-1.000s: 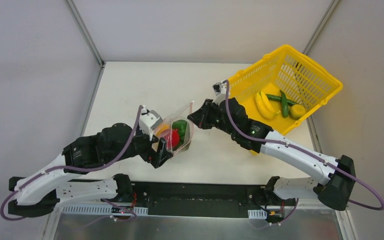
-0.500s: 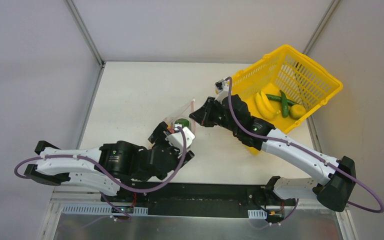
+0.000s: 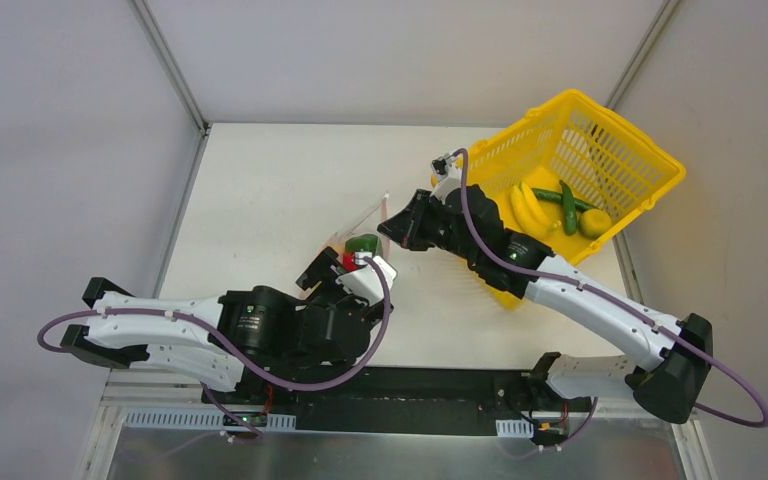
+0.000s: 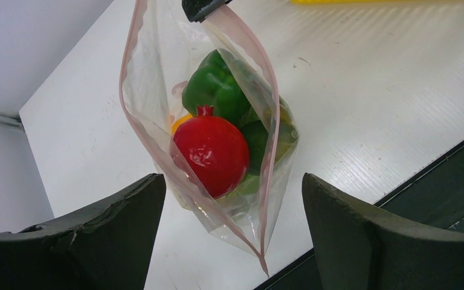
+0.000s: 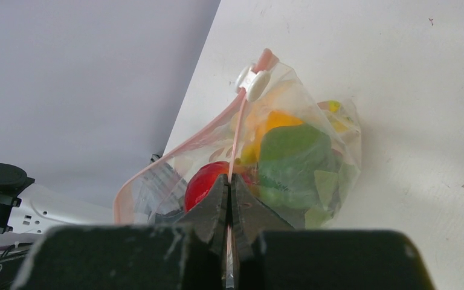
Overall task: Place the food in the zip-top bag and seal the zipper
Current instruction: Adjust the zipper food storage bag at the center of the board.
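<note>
Here: bag clamped at the mouth, left pincer wide beside it

Right pincer (image 5: 228, 196) shut tight on the zipper (image 5: 235, 130), gripping the red-pink strip at one end of the mouth and holding the zip-top bag (image 5: 332, 154) up from there. Mouth gaping open, strip halves parted in a loop, white slider (image 5: 254, 81) at the right pincer's end of the strip. Inside the bag: red pomegranate (image 4: 211, 154) nearest the opening, green bell pepper (image 4: 214, 90) behind it, a sliver of orange pepper (image 4: 180, 122) at the side. Lower end of the bag down at the tabletop (image 3: 260, 180), near its front edge; touching or not, hard to tell. Left pincer (image 4: 232, 187) spread wide, holding nothing, fingers (image 4: 96, 229) either side of the bag in the wrist view, not visibly touching the plastic. Off to the right, yellow mesh basket (image 3: 615, 150) with banana bunch (image 3: 528, 210) and slim green pods (image 3: 567, 205) lying in it
</note>
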`<state>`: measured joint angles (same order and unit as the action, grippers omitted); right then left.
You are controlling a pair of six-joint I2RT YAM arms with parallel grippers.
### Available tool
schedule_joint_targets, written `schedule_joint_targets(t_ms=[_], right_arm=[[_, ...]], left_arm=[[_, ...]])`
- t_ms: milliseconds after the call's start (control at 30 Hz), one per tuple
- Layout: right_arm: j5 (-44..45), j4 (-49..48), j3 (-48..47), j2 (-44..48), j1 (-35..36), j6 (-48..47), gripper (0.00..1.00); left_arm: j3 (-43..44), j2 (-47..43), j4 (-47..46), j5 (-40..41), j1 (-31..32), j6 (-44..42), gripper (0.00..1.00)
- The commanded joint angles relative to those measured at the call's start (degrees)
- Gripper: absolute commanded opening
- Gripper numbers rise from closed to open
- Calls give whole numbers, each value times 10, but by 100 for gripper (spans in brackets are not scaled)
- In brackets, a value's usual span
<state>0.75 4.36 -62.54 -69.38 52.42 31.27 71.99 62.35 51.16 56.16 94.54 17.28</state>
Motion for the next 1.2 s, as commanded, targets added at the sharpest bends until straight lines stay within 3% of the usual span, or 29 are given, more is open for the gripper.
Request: schedule_joint_targets(t_ms=[0, 133, 367, 667, 867, 1167], right_arm=[[-21, -27, -38, 14, -2, 15, 0], [-32, -27, -41, 12, -2, 19, 0], [-46, -25, -41, 15, -2, 22, 0], [-60, -28, -33, 22, -2, 10, 0], [-100, -53, -3, 53, -2, -34, 3], [-182, -39, 17, 110, -2, -117, 12]], left_arm=[[-2, -8, 32, 25, 3, 49, 82], [-16, -12, 18, 22, 3, 52, 69], [-40, -32, -20, 10, 2, 34, 34], [-54, -63, -33, -14, -13, 10, 0], [-64, -128, -47, -11, -22, 1, 0], [-119, -287, -147, -105, -33, -82, 0]])
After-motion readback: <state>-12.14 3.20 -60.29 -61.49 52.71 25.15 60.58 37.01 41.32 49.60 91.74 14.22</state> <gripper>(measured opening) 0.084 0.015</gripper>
